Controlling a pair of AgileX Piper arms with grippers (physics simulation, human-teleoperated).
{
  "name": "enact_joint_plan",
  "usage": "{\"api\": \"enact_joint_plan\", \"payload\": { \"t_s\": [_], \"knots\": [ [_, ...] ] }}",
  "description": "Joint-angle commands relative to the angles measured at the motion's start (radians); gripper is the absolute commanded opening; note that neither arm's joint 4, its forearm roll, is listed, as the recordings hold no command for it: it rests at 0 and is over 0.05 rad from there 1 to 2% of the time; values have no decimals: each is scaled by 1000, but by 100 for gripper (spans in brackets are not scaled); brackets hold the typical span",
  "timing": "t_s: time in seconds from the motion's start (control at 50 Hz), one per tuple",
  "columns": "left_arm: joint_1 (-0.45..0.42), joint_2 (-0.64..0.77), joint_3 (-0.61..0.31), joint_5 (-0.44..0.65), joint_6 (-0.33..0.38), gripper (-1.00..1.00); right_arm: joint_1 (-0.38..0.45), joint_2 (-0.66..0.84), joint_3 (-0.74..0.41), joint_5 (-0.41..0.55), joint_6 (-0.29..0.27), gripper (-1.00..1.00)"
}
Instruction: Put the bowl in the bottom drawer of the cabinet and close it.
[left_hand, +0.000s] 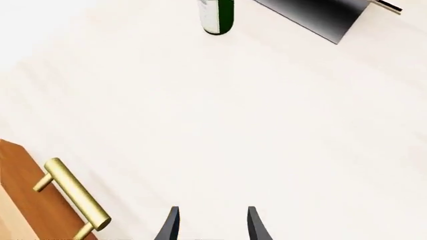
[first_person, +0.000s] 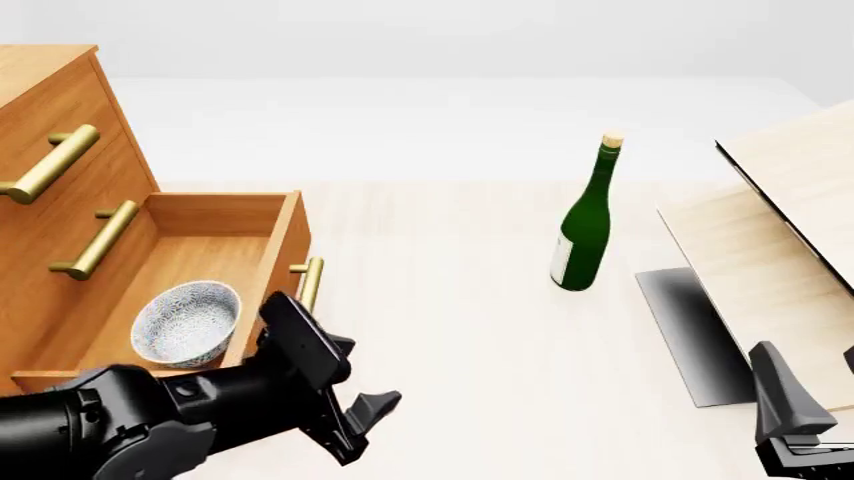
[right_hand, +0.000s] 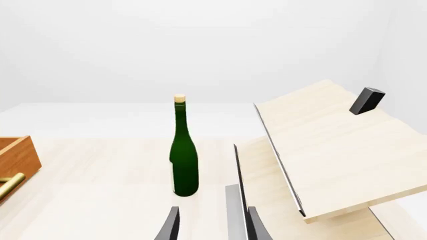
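Observation:
The white speckled bowl sits upright inside the bottom drawer, which stands pulled out from the cabinet at the left. The drawer's brass handle faces the table's middle and shows again as the handle in the left wrist view. My left gripper hovers just in front of and to the right of the drawer front, open, its fingertips holding nothing. Low at the right edge, my right gripper is open and empty, with fingertips apart.
A green wine bottle with a cork stands upright mid-table; it is also the bottle ahead of the right gripper. Tilted pale wood boards with a dark panel occupy the right side. The two upper drawers are shut.

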Motion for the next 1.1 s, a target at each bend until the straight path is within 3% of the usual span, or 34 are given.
{"api": "enact_joint_plan", "payload": {
  "t_s": [0.02,0.36,1.1],
  "knots": [
    [22,126,8,-58,-53,100,0,0,0,0,0,100],
    [68,211,6,-71,-151,100,0,0,0,0,0,100],
    [233,294,19,-89,-246,100,0,0,0,0,0,100]
  ]
}}
